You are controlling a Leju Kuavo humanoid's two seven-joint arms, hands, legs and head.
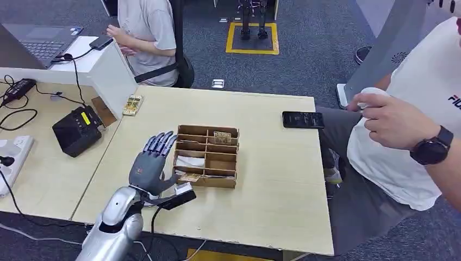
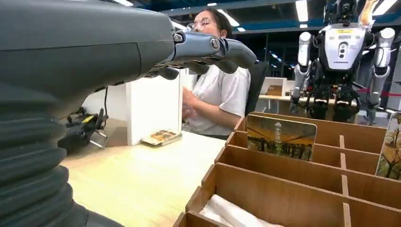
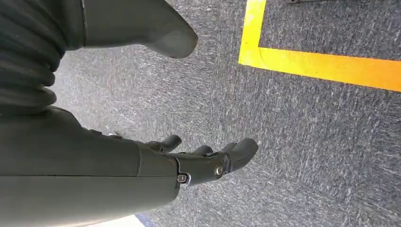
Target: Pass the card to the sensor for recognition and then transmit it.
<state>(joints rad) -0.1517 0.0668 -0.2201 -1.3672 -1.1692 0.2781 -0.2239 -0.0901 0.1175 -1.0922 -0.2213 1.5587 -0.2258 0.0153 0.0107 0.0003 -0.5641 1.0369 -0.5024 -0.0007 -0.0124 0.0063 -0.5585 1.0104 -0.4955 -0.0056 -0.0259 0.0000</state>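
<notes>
At least three cards (image 1: pixel 222 137) in wooden organizer (image 1: pixel 206 179).

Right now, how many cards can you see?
4, perhaps more hidden: two cards standing in the organizer's far rows, one in its near row by the left robot hand, one flat beside the white divider.

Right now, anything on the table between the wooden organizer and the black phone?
No. In the head view the tabletop between the wooden organizer and the black phone is bare light wood.
</notes>
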